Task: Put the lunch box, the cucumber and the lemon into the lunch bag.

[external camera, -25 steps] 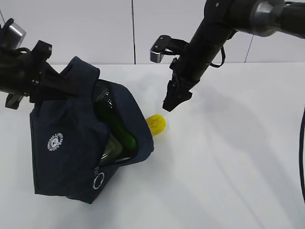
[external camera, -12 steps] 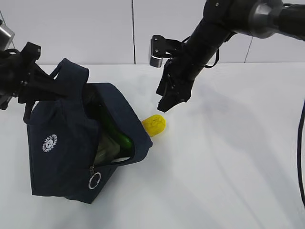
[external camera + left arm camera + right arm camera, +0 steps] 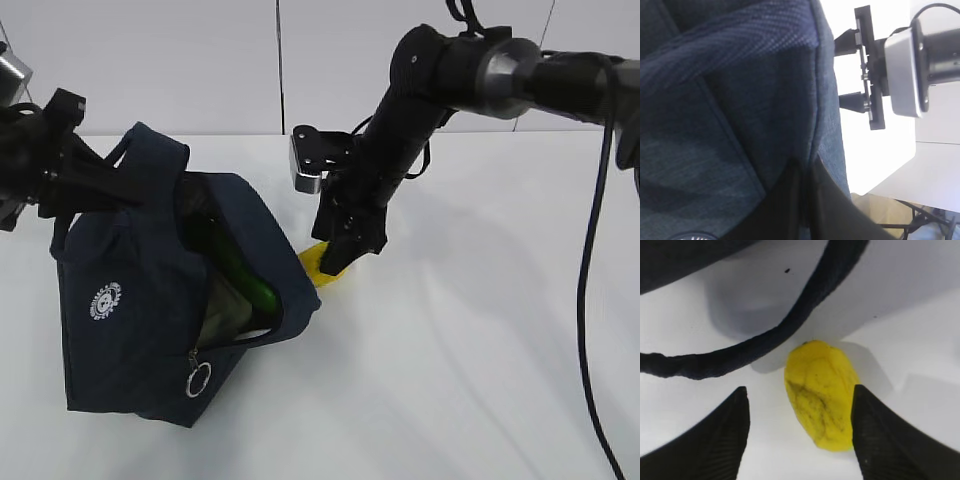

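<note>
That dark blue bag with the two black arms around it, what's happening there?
A two-armed robot is packing a boxy dark navy fabric lunch bag. The left hand is shut on the bag's top, holding it open. A dark green cucumber is already inside, with something pale beneath it, probably the lunch box. The right hand is open, its fingers either side of the small yellow lemon, which lies on the white table just beside the bag's opening, not yet gripped.

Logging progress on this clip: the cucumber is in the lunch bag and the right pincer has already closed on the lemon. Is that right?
Not quite. The cucumber is in the lunch bag, but the right pincer is open: the right wrist view shows its fingers either side of the lemon, which lies on the table.
</note>
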`<action>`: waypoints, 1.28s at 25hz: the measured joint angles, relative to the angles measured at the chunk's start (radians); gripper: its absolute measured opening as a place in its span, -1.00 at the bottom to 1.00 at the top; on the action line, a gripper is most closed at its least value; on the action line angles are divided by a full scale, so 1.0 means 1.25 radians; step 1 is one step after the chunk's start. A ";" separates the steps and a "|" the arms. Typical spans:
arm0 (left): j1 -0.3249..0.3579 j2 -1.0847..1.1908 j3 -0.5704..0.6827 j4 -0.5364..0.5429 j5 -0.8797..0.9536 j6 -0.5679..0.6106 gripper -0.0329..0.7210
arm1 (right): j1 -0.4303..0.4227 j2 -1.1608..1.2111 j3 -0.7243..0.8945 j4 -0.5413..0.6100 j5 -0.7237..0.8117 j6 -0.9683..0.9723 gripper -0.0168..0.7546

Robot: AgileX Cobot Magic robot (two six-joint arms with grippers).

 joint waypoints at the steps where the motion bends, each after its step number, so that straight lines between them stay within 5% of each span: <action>1: 0.000 0.000 0.000 0.001 0.000 0.000 -0.93 | 0.001 0.001 0.000 -0.005 0.000 -0.007 0.30; 11: 0.000 0.000 0.000 0.002 0.001 0.000 -0.93 | 0.005 0.006 0.000 -0.061 -0.002 -0.039 0.31; 18: 0.000 0.000 0.000 0.002 0.001 0.000 -0.93 | 0.006 0.011 0.000 -0.053 -0.029 -0.040 0.59; 32: 0.000 0.000 0.000 0.002 0.001 0.000 -0.93 | 0.006 0.023 0.000 -0.029 -0.068 -0.048 0.60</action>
